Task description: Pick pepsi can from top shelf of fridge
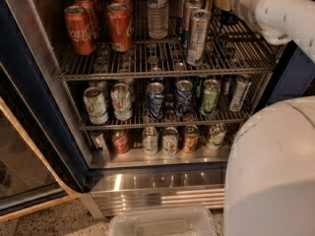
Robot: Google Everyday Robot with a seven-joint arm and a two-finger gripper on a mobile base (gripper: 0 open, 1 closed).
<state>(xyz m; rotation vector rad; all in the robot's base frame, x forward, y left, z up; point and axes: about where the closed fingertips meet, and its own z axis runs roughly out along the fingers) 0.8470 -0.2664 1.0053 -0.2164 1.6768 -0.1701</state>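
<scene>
The fridge (34, 90) stands open with its dark blue frame and steel lining. The top shelf (147, 67) is a chrome wire rack. My gripper (224, 1) reaches in at the shelf's back right, on the end of my white arm (275, 9). A dark can-like shape (229, 17) sits just below the gripper; no Pepsi logo shows on it and most of it is hidden, so I cannot tell that it is the pepsi can. Tall slim silver cans (198, 36) stand just left of the gripper.
Red Coca-Cola cans (81, 29) and a water bottle (158, 14) fill the shelf's left and middle. Two lower racks hold several mixed cans (156, 100). The glass door (24, 176) hangs open at left. A clear plastic bin (162, 222) sits on the floor. My white body (273, 171) blocks the lower right.
</scene>
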